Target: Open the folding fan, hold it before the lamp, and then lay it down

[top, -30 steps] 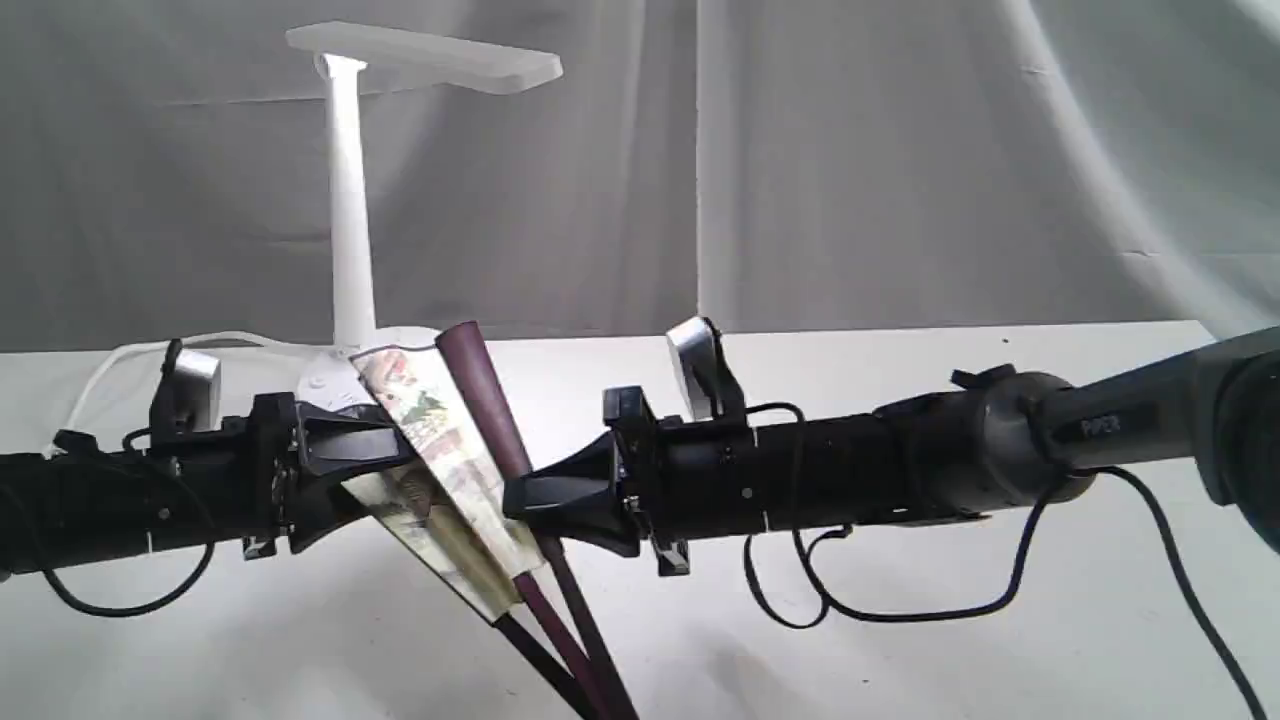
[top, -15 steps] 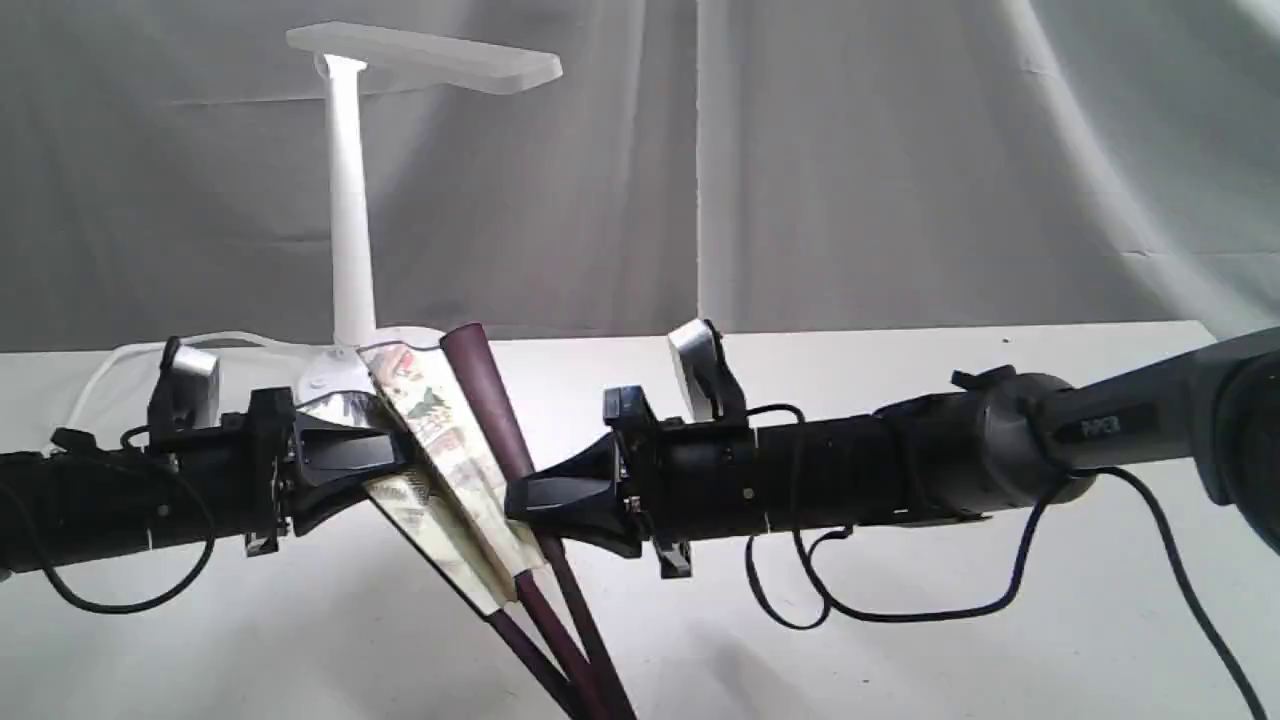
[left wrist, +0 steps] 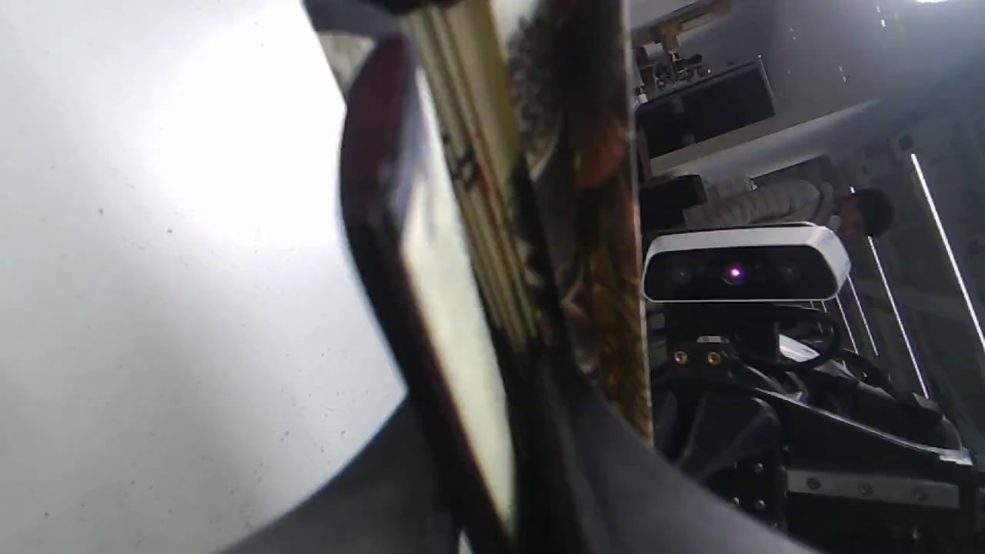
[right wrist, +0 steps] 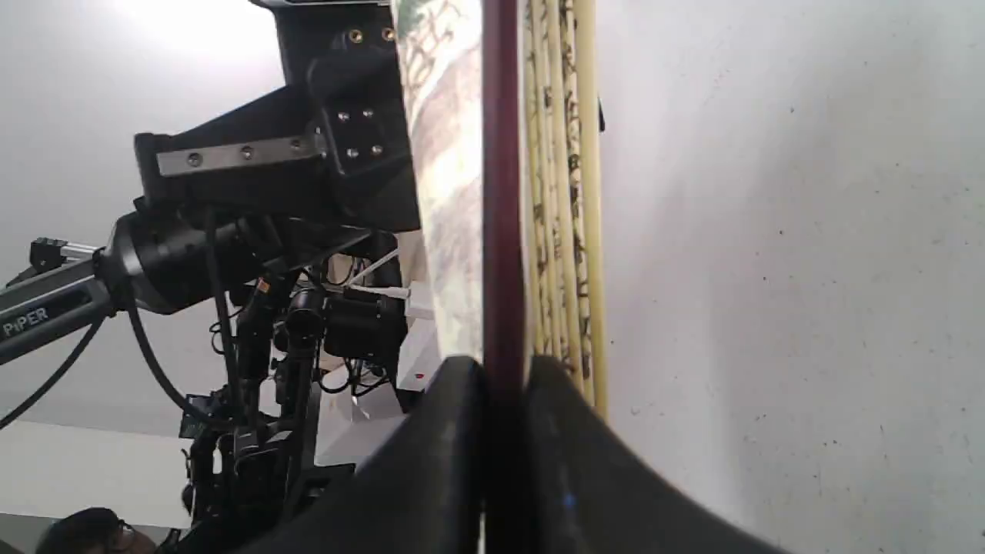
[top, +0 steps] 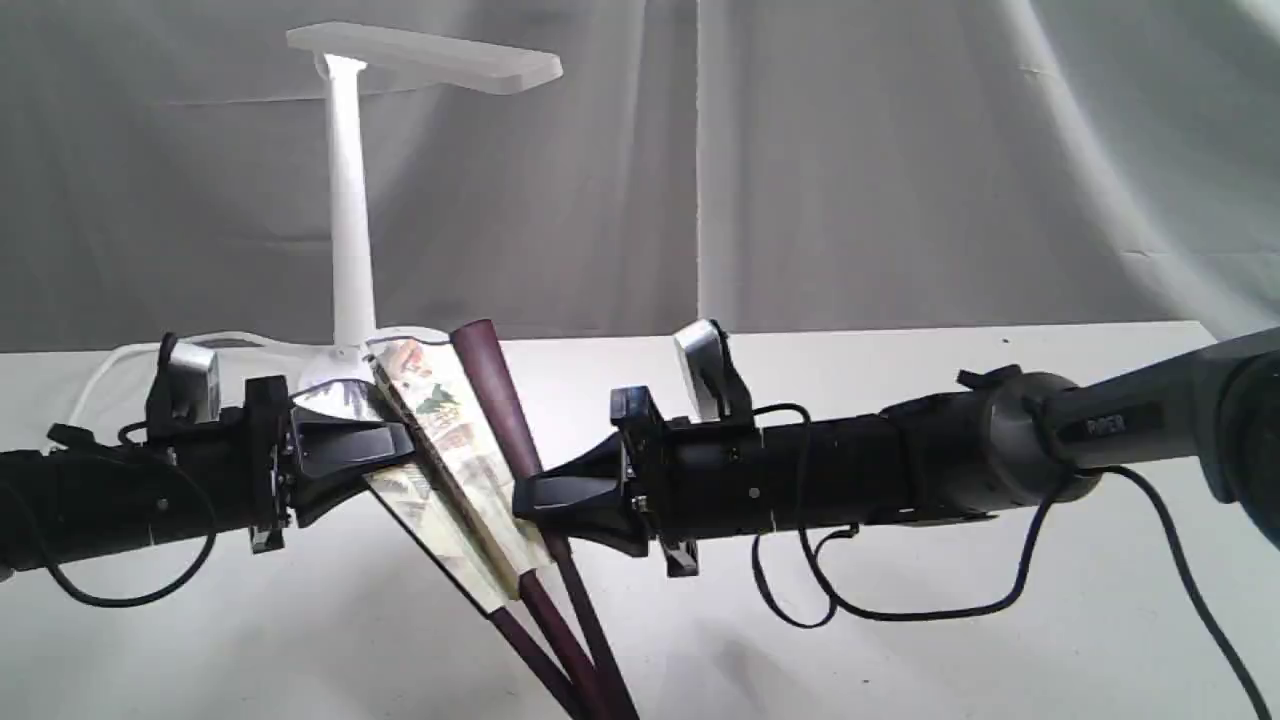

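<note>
while the left hand (top: 403,450) is pinching shut on the left edge of the folding fan (top: 450,440) and the right hand (top: 522,497) is clamping tight on its maroon right guard, the fan is hanging tilted between them as a narrow, barely spread wedge above the surface (top: 900,620), just in front of the base of the lamp (top: 350,200). if the hands are pulling apart faster than the pleats are unfolding, or not swinging about the pivot lying out of view below, the paper is likely tearing or a guard is slipping free. a wide sweep is also risking a knock against the lamp's column.
</note>
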You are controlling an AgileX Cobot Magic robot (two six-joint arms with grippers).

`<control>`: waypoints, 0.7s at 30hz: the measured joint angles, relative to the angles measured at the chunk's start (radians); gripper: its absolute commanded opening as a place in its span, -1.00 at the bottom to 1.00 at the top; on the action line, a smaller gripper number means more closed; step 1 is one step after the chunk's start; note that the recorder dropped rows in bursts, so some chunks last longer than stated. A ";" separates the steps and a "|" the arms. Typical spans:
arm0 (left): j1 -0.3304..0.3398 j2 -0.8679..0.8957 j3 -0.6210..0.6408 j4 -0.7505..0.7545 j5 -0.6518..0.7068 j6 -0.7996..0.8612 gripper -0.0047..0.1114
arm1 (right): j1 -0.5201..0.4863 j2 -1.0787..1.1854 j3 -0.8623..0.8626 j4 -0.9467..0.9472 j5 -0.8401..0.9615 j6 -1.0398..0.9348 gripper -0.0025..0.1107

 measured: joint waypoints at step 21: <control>0.000 0.000 -0.006 0.075 0.000 -0.107 -0.92 | 0.000 0.003 -0.045 -0.028 -0.005 -0.062 -0.05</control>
